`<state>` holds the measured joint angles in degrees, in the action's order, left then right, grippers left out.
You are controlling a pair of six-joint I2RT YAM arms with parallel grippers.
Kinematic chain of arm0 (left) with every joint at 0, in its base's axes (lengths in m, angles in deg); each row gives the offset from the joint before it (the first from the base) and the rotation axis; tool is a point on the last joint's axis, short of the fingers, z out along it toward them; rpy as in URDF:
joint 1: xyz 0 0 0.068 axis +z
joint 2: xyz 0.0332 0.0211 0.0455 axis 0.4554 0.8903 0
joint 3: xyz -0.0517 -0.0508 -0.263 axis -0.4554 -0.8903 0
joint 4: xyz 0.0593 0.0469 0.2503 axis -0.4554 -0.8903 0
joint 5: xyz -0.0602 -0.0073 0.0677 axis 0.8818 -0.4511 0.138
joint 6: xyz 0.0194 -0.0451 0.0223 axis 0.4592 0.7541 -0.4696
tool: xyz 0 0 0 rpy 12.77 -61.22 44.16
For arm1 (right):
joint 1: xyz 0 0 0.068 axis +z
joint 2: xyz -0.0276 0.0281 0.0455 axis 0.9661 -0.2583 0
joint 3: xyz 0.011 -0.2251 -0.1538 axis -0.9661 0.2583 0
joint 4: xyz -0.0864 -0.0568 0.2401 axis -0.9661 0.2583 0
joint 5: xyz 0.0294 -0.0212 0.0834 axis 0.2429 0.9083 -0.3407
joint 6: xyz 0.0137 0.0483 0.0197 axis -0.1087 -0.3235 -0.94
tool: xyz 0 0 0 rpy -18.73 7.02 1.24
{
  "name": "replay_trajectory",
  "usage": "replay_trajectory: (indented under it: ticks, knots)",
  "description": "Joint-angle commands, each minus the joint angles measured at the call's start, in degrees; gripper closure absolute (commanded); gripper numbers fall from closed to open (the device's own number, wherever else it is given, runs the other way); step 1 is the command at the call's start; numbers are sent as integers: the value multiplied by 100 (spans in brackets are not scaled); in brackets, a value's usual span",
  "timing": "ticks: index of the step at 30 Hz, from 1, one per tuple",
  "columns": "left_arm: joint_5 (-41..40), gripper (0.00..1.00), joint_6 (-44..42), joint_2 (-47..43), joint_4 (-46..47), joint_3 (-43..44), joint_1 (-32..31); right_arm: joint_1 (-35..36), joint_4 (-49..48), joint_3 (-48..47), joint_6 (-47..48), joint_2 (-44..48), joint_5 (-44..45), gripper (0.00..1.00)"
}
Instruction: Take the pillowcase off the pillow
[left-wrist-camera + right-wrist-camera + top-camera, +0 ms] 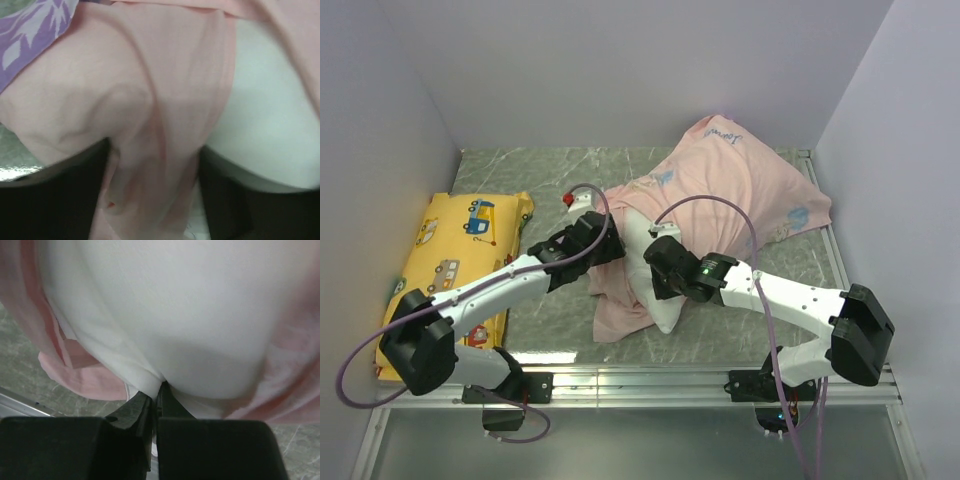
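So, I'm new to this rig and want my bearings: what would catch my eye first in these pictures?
The big pale pink pillowcase sprawls across the middle of the top view, with the white pillow poking out of its near end. The right gripper pinches a pillow corner, while the left gripper has pink cloth bunched between its fingers. A yellow vehicle-print cushion lies at the left.

No readable text anywhere. There's just a faint line of script (pixel 725 131) at the far end of the pillowcase (pixel 730 195) — too small and blurred to make out. Wrist views show no lettering.
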<state>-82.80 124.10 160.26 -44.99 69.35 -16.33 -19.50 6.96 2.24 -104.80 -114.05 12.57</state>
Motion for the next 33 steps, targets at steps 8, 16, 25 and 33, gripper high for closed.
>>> replay_trajectory:
  ticks: [8,16,25,33]
  knots:
    - [-404,90,-159,-448,-250,-348,1370,-629,62,460,-154,671,431,100]
    - [633,99,403,-415,962,-1613,2838,-1571,-123,1287,-93,2093,211,100]
    - [1538,98,632,325,2808,-2167,2418,-1370,-299,1191,153,2166,-465,100]
    - [2761,29,315,483,3794,-1747,2417,-1070,-834,804,39,1955,-1309,100]
